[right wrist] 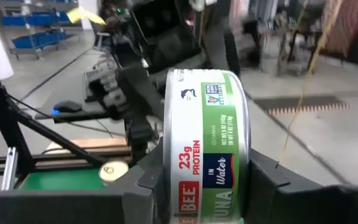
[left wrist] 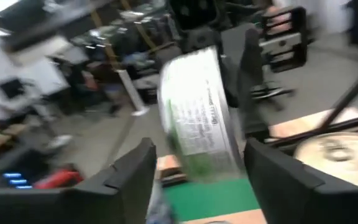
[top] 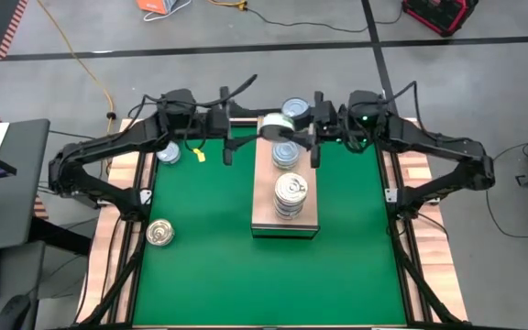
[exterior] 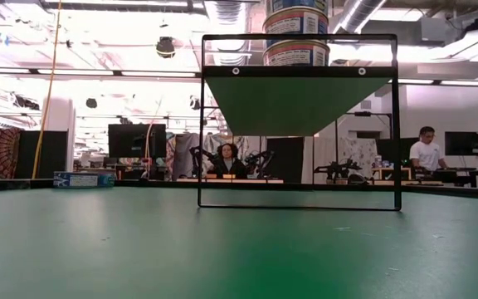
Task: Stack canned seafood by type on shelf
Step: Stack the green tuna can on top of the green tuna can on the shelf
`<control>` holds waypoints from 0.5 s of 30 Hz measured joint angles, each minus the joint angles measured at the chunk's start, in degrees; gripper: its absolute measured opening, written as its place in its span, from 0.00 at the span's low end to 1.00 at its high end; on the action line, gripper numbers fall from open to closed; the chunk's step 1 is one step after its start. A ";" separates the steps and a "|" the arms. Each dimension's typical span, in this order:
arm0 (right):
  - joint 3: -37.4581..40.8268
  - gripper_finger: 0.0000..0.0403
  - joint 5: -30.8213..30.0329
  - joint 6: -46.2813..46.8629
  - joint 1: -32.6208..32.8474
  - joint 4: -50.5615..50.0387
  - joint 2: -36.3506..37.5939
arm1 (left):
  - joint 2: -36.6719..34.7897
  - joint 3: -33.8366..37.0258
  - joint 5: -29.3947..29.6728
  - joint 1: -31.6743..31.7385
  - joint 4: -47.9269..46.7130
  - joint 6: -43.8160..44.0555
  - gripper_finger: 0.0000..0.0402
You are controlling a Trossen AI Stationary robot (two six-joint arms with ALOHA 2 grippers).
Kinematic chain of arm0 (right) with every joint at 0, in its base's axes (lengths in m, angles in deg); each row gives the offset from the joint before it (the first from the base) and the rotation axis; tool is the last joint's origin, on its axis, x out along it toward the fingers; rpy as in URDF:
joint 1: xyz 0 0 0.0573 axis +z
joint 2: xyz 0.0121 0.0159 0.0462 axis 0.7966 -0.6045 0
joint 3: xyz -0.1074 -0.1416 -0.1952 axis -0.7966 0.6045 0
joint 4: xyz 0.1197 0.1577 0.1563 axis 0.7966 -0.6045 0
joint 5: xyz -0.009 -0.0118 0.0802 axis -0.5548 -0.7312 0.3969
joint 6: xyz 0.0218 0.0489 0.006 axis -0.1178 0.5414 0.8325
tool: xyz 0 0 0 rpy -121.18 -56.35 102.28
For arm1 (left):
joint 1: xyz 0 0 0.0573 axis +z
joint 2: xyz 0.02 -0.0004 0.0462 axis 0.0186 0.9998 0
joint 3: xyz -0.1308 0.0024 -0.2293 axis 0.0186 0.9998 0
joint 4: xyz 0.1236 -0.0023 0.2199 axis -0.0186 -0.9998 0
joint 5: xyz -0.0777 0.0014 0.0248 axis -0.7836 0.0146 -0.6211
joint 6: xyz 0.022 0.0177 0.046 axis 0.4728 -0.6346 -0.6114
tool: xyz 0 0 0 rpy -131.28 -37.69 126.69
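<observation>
White-and-green tuna can (top: 271,127) hangs between my two hands above the far end of the shelf (top: 283,225) in the high view. Left wrist view: my left hand (left wrist: 194,168) stands released around it. Right wrist view: my right hand (right wrist: 194,180) clasps its rigid, slick rim; best gripped across the flat faces.

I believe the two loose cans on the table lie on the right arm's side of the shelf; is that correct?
Not quite. The gold can and the pale can both lie on the left arm's side of the shelf, not the right arm's side. The high view shows this.
</observation>
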State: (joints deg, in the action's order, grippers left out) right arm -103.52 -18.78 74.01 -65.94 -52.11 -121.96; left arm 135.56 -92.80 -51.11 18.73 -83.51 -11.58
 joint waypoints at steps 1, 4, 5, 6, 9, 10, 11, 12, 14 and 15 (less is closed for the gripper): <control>0.00 0.39 -0.05 0.70 -0.34 -1.28 0.50 | -0.52 0.00 1.97 -0.21 -0.01 -1.37 0.60; -0.02 0.41 -0.13 3.01 -1.17 -5.49 1.72 | -2.02 0.00 8.26 -1.20 -0.73 -6.01 0.65; -0.02 0.41 -0.15 3.83 -1.34 -7.00 2.03 | -2.38 0.00 9.87 -1.79 -1.46 -7.95 0.65; 0.00 0.41 -0.15 4.75 -1.39 -8.76 2.33 | -2.71 0.00 11.26 -2.57 -2.16 -9.99 0.66; 0.00 0.40 -0.11 7.62 -1.37 -14.40 3.07 | -3.10 0.11 17.68 -6.25 -6.13 -16.43 0.65; -0.01 0.40 -0.10 8.36 -1.35 -16.63 3.30 | -3.10 0.66 20.83 -7.70 -6.64 -18.50 0.64; 0.00 0.40 -0.04 9.09 -1.33 -18.96 3.48 | -3.06 1.55 24.01 -9.29 -7.30 -20.56 0.64; 0.00 0.40 -0.02 9.88 -1.33 -21.04 3.53 | -3.06 2.62 26.83 -10.79 -7.81 -22.26 0.63; 0.00 0.42 -0.04 11.49 -1.11 -24.45 3.82 | -3.19 5.22 30.17 -13.23 -7.94 -23.89 0.62; 0.00 0.42 -0.10 11.92 -1.09 -26.20 3.90 | -3.63 7.05 30.52 -14.23 -7.40 -24.07 0.62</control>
State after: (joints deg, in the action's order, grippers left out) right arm -103.52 -18.88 85.93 -67.03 -78.31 -118.06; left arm 131.94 -85.75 -20.59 4.50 -90.91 -35.65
